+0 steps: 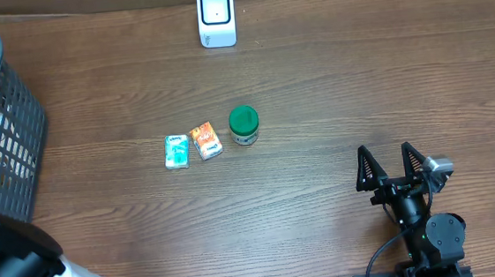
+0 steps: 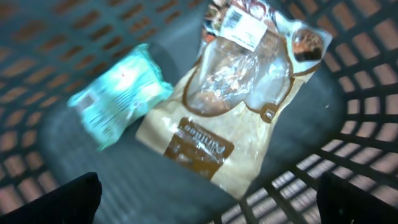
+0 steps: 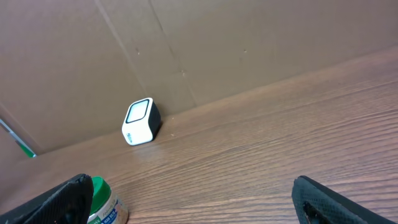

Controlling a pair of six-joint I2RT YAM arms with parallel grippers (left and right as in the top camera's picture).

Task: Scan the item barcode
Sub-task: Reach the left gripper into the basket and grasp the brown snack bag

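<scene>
The basket (image 1: 17, 139) runs off the overhead's left edge, and inside it the blurred bag (image 2: 205, 143) and teal packet (image 2: 118, 93) show unreadable print.

You had the scanner (image 1: 216, 17), white w/ a dark face, standing upright at the far edge of the table (image 1: 358, 77), about centre. Mid-table sat three items in a row: a teal pack (image 1: 176, 151) flat on the left, an orange pack (image 1: 206, 142) just beside it and slightly tilted, and a green-lidded jar (image 1: 244, 125) upright on the right, near but apart. Inside the basket (image 2: 367, 124) two more lay flat: a tan bag (image 2: 236, 99) w/ a clear window and a white label, prob. the barcode, face up at its far end, and a teal packet (image 2: 118, 99) against the bag's left edge.
</scene>
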